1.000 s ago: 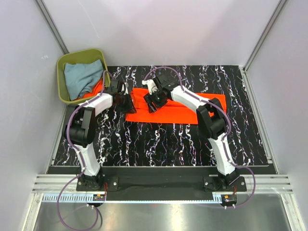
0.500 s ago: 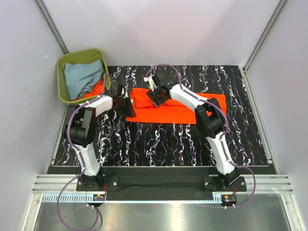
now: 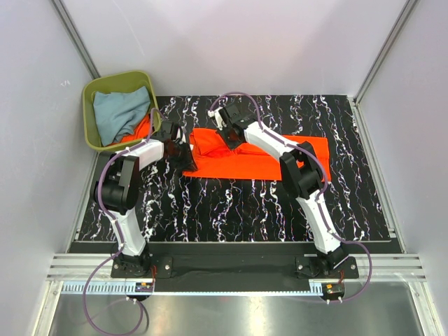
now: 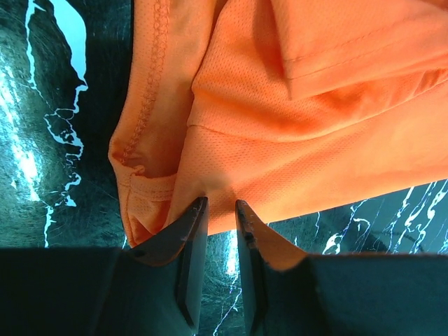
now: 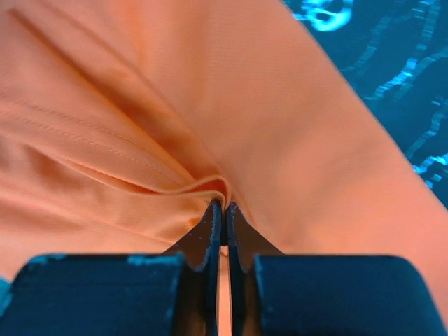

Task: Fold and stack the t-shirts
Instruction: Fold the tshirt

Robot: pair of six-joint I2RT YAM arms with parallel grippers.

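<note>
The left end effector (image 3: 183, 157) is slightly open over the near left corner of the orange t-shirt (image 3: 280, 158), which lies spread in a long band on the black, white-veined bench (image 3: 245, 203). Nearly all of its cloth stretches away from this end effector toward the right arm's side. In the left wrist view the left end effector (image 4: 221, 204) has its two dark fingers (image 4: 185, 238) standing close together. The edge of the orange t-shirt (image 4: 315, 126) lies beneath their tips, a stitched hem is bunched just to the left of them, and the bench (image 4: 42, 105) is bare further to that side. The right end effector (image 3: 231, 136) is pressed down on the far left part of the same garment, close beside the left one and a little beyond it. Its wrist view shows the right end effector (image 5: 222, 204) clenched, the fingers (image 5: 206, 238) almost meeting on a small raised ridge of the orange t-shirt (image 5: 140, 105). Creases fan out from the pinch toward the upper left, smooth cloth runs off to the right, and a strip of bench (image 5: 392, 70) shows past the fabric's edge at the upper right. Beyond and to the left of the left end effector stands the olive-green bin (image 3: 89, 98). It holds a crumpled grey-blue t-shirt (image 3: 119, 114), with a bit of orange cloth (image 3: 142, 127) at the corner nearest that end effector.
</note>
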